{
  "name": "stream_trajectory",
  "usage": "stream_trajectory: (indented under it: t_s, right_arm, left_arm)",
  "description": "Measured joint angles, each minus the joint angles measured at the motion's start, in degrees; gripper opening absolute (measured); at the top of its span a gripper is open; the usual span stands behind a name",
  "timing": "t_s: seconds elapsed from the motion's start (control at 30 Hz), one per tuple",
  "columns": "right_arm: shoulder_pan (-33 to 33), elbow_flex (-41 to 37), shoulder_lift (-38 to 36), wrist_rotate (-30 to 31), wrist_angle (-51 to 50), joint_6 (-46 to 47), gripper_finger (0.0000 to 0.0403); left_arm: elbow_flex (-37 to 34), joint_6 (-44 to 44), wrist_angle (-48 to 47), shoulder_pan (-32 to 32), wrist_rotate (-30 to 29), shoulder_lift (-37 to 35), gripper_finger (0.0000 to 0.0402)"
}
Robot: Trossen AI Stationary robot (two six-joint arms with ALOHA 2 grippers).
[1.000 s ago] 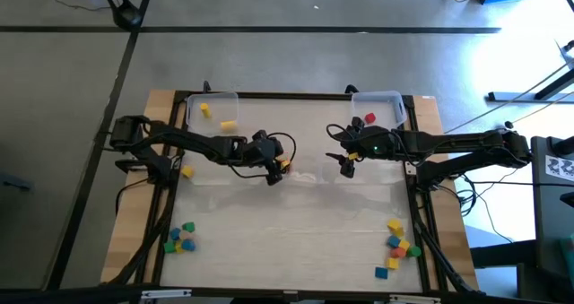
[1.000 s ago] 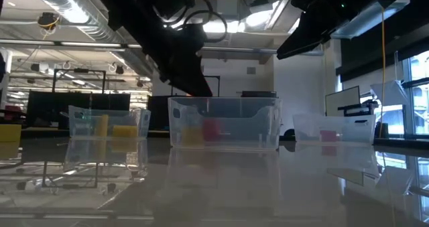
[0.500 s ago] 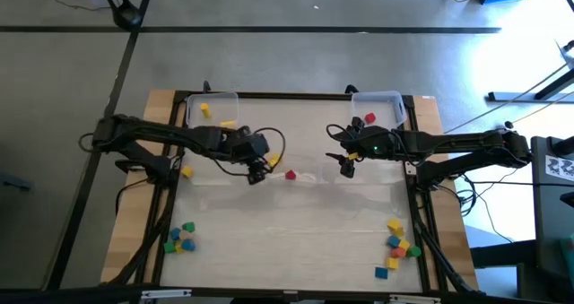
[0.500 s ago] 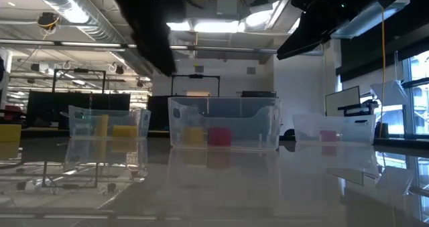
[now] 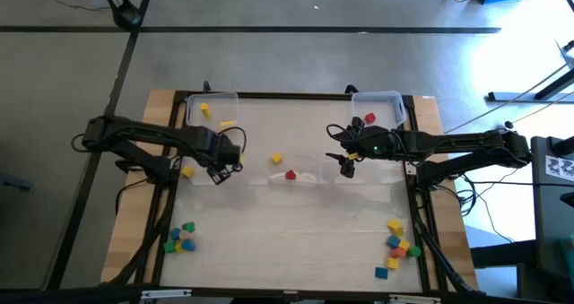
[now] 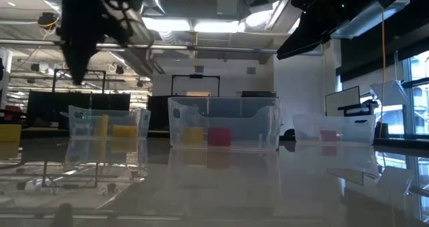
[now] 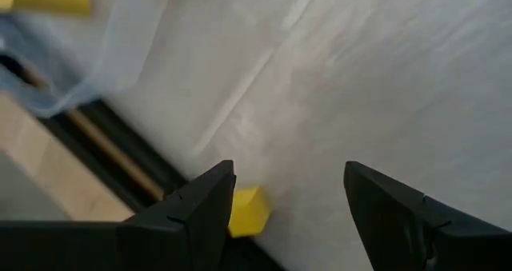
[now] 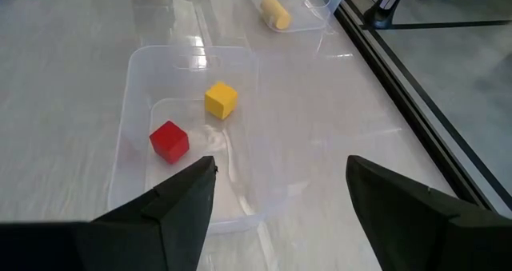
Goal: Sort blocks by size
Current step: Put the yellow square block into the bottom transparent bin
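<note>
A clear middle bin (image 5: 300,171) holds a yellow block (image 5: 277,159) and a red block (image 5: 290,174), both lying on its floor; they also show in the right wrist view, yellow (image 8: 221,99) and red (image 8: 169,140). My left gripper (image 5: 221,169) is open and empty above the table's left part, and a lone yellow block (image 7: 246,209) lies on the table beside one of its fingers. My right gripper (image 5: 348,167) is open and empty, held above the table just right of the middle bin. Mixed blocks lie at the near left (image 5: 180,238) and near right (image 5: 397,246).
A clear bin at the far left (image 5: 213,111) holds yellow blocks. A clear bin at the far right (image 5: 378,107) holds a red block (image 5: 369,118). The table's dark frame rail (image 7: 104,147) runs close to my left gripper.
My left gripper has moved from over the middle bin toward the table's left edge. The red and yellow blocks it covered now show lying in the bin. My right arm has kept still.
</note>
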Motion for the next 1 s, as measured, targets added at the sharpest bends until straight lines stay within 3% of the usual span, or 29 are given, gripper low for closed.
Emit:
stream_trajectory:
  t_s: [0.3,0.57,0.8,1.0]
  right_arm:
    - [0.0,0.02,0.0,0.0,0.17,0.0,0.028]
    - [0.0,0.0,0.0,-0.01,0.46,0.01,0.028]
    - [-0.01,0.0,0.0,-0.01,0.43,0.23,0.028]
    - [0.01,0.0,0.0,-0.01,0.4,0.34,0.028]
  left_arm:
    - [-6.78,-1.01,-0.46,1.91,4.83,1.8,0.0202]
    - [-8.37,2.84,-3.4,5.09,9.0,7.41,0.0128]
    - [-8.37,4.95,-4.82,6.93,9.07,11.68,0.0053]
    - [-8.37,7.41,-4.92,7.21,9.27,15.48,0.0018]
